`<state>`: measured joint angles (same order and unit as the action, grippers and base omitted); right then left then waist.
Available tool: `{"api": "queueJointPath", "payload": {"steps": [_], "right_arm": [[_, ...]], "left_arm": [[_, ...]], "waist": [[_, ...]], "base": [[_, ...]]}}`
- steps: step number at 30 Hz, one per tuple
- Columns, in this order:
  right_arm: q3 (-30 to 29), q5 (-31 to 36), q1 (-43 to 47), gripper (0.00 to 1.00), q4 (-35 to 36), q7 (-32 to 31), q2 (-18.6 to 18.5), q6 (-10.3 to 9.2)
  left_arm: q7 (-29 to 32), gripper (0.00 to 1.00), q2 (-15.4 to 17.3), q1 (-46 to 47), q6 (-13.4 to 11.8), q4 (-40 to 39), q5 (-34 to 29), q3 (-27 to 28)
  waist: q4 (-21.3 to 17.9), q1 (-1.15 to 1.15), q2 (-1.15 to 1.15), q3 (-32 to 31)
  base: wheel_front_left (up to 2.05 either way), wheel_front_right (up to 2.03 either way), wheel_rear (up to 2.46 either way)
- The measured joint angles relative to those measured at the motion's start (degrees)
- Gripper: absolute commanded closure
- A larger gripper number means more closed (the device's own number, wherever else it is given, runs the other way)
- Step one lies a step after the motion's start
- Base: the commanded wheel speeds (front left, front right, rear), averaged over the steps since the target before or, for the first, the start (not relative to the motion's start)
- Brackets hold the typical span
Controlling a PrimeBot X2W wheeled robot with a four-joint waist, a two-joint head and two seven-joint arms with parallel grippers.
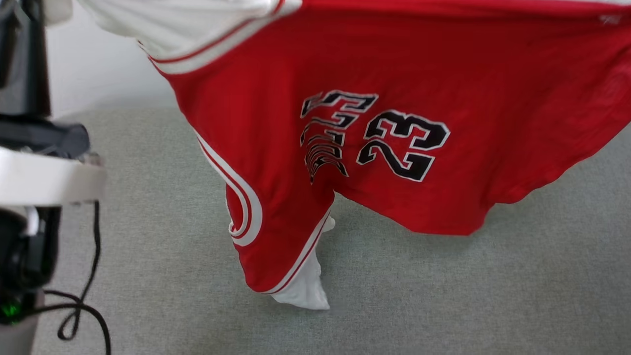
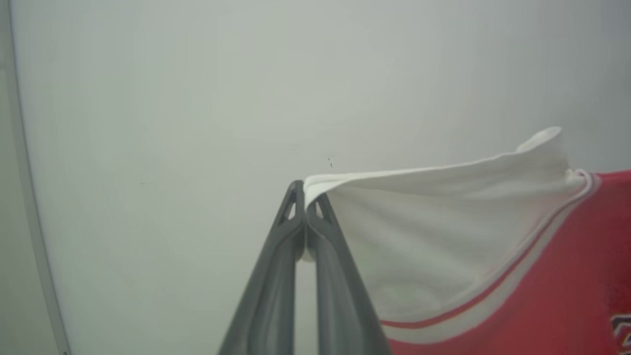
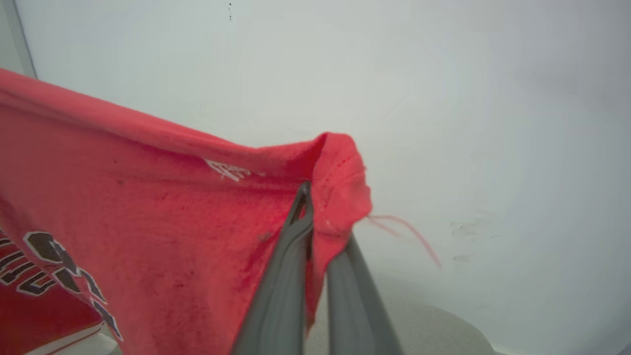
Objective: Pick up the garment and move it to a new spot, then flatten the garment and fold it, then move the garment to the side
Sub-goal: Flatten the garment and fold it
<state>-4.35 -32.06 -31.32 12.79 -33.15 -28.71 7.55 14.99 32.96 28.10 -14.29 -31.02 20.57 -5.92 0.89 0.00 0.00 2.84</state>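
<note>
Left gripper [image 2: 306, 196] and right gripper [image 3: 320, 214] each clamp a garment [image 1: 276, 113] edge — stretched above grey surface [image 1: 468, 296].

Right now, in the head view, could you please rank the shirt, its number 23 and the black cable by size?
Shirt, by far.
Then number 23 and black cable, unranked: the cable runs longer but is far thinner.
</note>
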Motion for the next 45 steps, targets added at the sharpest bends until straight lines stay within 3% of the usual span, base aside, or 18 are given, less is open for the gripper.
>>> {"api": "queueJointPath", "payload": {"steps": [7,14,21,29,36,37,41,45], "right_arm": [[-0.58,1.1,-3.85,1.0,-0.26,1.96,0.16,0.0],[0.65,3.31,-10.85,1.0,-3.33,5.26,-2.78,0.01],[5.5,5.8,-23.2,1.0,-9.7,9.05,-5.8,0.01],[11.54,9.62,-43.86,1.0,-24.2,16.83,-5.83,0.02],[15.01,14.36,-58.69,1.0,-40.86,25.43,-0.66,0.1],[16.18,16.26,-63.03,1.0,-46.65,28.94,1.12,0.1],[16.61,18.3,-67.56,1.0,-52.9,34.62,3.02,0.09],[18.2,19.24,-67.53,1.0,-58.39,39.49,4.79,0.01]], "left_arm": [[-1.47,1.0,1.66,7.45,2.38,5.61,0.42,0.96],[-0.45,1.0,3.81,18.4,6.56,11.45,0.35,-1.05],[-0.18,1.0,5.14,35.35,11.76,20.36,-1.76,-4.77],[-5.78,1.0,1.9,59.08,14.89,38.38,-6.62,-8.65],[-16.33,1.0,-1.78,73.97,14.54,54.2,-10.39,-10.16],[-20.54,1.0,-3.19,78.28,13.96,59.9,-11.78,-10.88],[-26.42,1.0,-5.09,82.06,13.06,65.88,-12.0,-11.0],[-29.37,1.0,-7.49,80.06,13.82,69.36,-11.04,-11.56]], "waist": [[-0.67,0.0,0.0,2.97],[-0.85,0.0,0.0,8.24],[-1.01,0.01,0.0,15.94],[-1.11,0.02,0.0,26.03],[-1.18,0.02,0.0,33.01],[-1.09,0.03,0.0,34.9],[-0.69,0.02,0.0,36.76],[0.11,0.02,0.0,37.57]], "base": [[0.0,0.0,0.0],[0.0,0.0,0.0],[0.0,0.0,0.0],[0.0,0.0,0.0],[0.0,0.0,0.0],[0.0,0.0,0.0],[0.0,0.0,0.0],[0.0,0.0,0.0]]}}
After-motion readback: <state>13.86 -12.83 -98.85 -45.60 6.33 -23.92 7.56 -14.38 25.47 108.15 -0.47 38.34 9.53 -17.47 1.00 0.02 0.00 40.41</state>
